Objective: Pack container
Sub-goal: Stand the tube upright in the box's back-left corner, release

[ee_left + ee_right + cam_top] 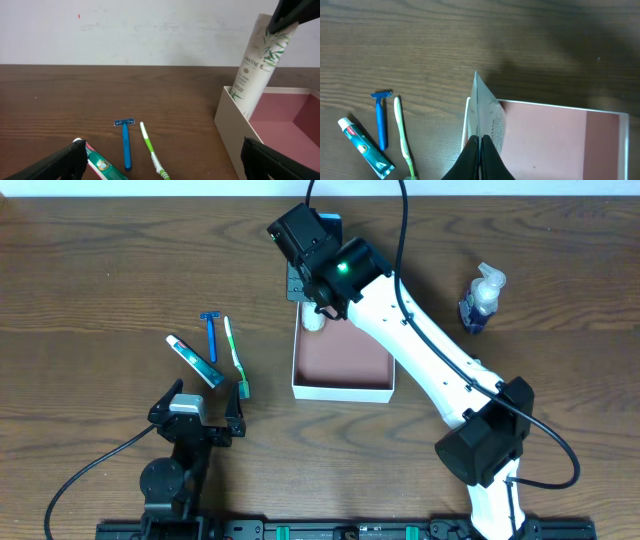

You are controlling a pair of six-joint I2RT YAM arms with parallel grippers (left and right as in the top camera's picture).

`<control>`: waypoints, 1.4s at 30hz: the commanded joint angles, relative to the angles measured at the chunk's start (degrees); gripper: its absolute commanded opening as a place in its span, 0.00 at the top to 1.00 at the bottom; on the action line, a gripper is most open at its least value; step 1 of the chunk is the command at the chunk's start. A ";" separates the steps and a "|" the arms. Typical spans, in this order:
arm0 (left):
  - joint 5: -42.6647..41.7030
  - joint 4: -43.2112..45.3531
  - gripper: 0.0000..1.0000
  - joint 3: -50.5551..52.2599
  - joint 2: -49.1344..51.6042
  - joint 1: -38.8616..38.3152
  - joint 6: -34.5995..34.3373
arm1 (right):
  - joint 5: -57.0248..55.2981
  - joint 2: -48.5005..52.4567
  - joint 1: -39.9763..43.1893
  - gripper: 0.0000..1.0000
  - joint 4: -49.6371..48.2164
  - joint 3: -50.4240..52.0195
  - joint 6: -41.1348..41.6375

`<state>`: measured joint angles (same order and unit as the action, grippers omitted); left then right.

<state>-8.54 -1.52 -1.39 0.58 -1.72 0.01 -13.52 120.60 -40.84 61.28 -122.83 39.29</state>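
1 Pantene tube (pixel 260 60) tilted in container (pixel 227 117), R pincer (pixel 480 145) tight on it; L pincer (pixel 200 415) wide-open.

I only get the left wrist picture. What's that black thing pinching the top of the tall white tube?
Observer: The right gripper, shut on the tube's flat end.
Operator: Is the box empty apart from that tube?
Observer: From overhead, the box shows nothing else, though the right arm covers part of it.
Operator: Anything outside my picture?
Observer: A pump bottle stands right of the box.
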 commanded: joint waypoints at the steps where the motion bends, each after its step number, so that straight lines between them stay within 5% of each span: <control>1: 0.46 -1.68 0.02 1.16 -0.35 -0.22 -0.02 | -1.22 0.48 -0.11 0.99 -1.11 -0.81 0.96; 3: 0.46 -1.68 0.02 1.16 -0.35 -0.22 -0.02 | -1.22 0.50 -0.09 0.92 -1.60 -0.81 0.96; 6: 0.46 -1.68 0.02 1.16 -0.35 -0.22 -0.02 | -1.25 0.50 -0.11 0.35 -2.19 -0.81 0.94; 7: 0.46 -1.68 0.02 1.16 -0.35 -0.22 -0.02 | -1.22 0.50 -0.11 0.30 -2.19 -0.81 0.94; 23: 0.46 -1.68 0.02 1.16 -0.35 -0.22 -0.02 | -1.70 -6.19 1.60 0.20 2.49 -5.09 -2.19; 34: 0.46 -1.68 0.02 1.16 -0.35 -0.22 -0.02 | -4.07 -15.78 16.44 0.01 12.00 -5.84 -8.76; 42: 0.46 -1.68 0.02 1.16 -0.35 -0.22 -0.02 | -1.25 -15.78 24.52 0.01 16.96 -5.62 -8.68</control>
<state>-8.51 -1.52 -1.39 0.58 -1.72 0.01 -15.97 104.44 -17.89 77.45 -128.49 31.73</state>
